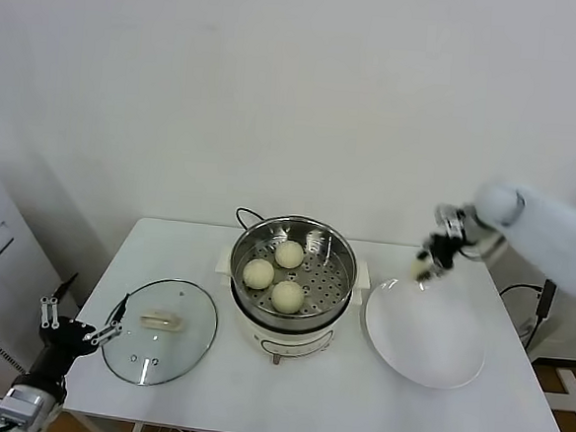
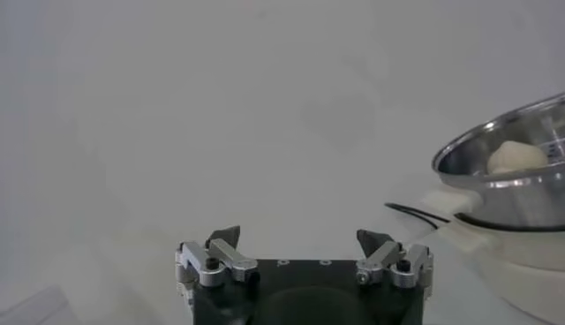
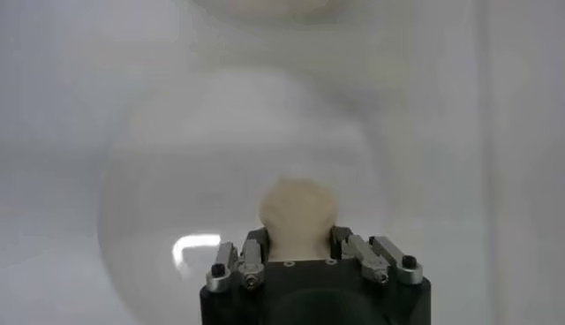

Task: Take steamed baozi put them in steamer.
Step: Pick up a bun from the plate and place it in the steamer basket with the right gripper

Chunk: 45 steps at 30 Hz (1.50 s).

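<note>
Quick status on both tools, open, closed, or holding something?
Left tool: open, empty, parked by the glass lid.
Right tool: closed on a baozi, above the plate.

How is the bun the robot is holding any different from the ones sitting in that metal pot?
The held baozi is pinched in the right gripper, up above the white plate; the three baozi lie loose on the steamer's perforated floor. The held one is alone; those three sit clustered together. All look alike: round, smooth, cream-white. The left gripper waits open by the table's left edge.
</note>
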Motion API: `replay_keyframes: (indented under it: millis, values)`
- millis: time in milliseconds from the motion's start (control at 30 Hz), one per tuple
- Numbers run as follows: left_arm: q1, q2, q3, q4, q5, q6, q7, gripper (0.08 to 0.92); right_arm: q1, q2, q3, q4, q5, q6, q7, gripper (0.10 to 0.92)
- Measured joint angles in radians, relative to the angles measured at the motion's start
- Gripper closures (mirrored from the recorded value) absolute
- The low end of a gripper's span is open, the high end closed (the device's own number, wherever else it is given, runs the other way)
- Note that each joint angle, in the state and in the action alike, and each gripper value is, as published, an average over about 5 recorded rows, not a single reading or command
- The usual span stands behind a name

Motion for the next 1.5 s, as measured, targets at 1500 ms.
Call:
replay_keyframes:
  millis: [1500]
  values:
    - [-0.010,-0.006,-0.004,0.013,-0.015,-0.003,0.002,0.177,-0.017,0.222,-0.131,0.177,0.157,-0.283,0.221,0.327]
